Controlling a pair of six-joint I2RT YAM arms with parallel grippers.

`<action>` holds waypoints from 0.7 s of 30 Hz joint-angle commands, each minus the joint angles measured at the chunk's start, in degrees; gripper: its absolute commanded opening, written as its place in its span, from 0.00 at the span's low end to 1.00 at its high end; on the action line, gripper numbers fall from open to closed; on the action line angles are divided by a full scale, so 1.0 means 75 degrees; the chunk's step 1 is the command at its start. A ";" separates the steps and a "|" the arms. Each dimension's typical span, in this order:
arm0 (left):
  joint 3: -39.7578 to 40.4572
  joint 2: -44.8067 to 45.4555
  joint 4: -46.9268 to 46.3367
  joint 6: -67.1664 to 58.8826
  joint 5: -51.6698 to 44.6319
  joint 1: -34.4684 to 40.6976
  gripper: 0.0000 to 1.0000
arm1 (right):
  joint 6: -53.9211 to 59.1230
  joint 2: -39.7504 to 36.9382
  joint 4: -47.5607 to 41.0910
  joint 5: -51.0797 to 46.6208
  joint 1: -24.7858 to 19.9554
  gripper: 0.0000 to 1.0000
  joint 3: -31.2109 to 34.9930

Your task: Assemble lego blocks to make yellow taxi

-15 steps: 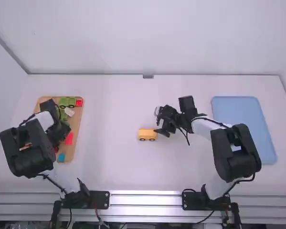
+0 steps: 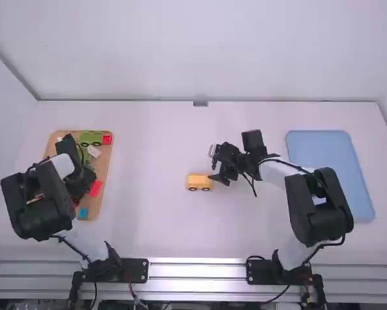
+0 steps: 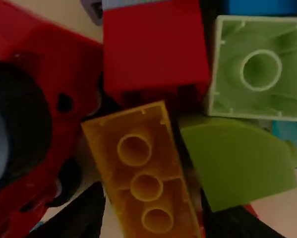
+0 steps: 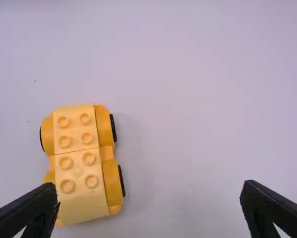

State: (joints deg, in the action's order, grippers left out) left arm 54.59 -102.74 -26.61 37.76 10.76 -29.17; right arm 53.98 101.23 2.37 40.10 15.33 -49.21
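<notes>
The yellow car point(image 2: 199, 182) is sitting on the worktop point(image 2: 157, 226), the right gripper point(image 2: 214, 165) just to its right is spreading empty jaws wide, and the left gripper point(image 2: 81, 187) well to its left is straddling an orange block point(image 3: 147, 187), jaws partly apart.

Bright, even light on the white table point(image 2: 148, 226) in the high view, pale glints along the metal rail point(image 2: 196, 272), dim blocks point(image 3: 155, 49) with dark gaps in the left wrist view, faint shadow beside the yellow car point(image 4: 78, 171) in the right

On your counter point(image 2: 154, 226), the car point(image 2: 199, 182) lies between a tray point(image 2: 104, 166) holding blocks point(image 2: 107, 139) to your left and a second tray point(image 2: 335, 155) to your right.
</notes>
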 commanded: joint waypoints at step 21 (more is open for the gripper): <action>-0.0093 -0.0023 0.0128 0.0195 0.0090 -0.0047 0.31 | -0.0399 -0.0166 -0.0017 0.0050 0.0006 0.98 0.0015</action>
State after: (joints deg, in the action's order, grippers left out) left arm 53.82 -102.74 -25.41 39.29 10.76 -29.17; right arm 51.00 101.23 2.39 40.07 15.31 -49.21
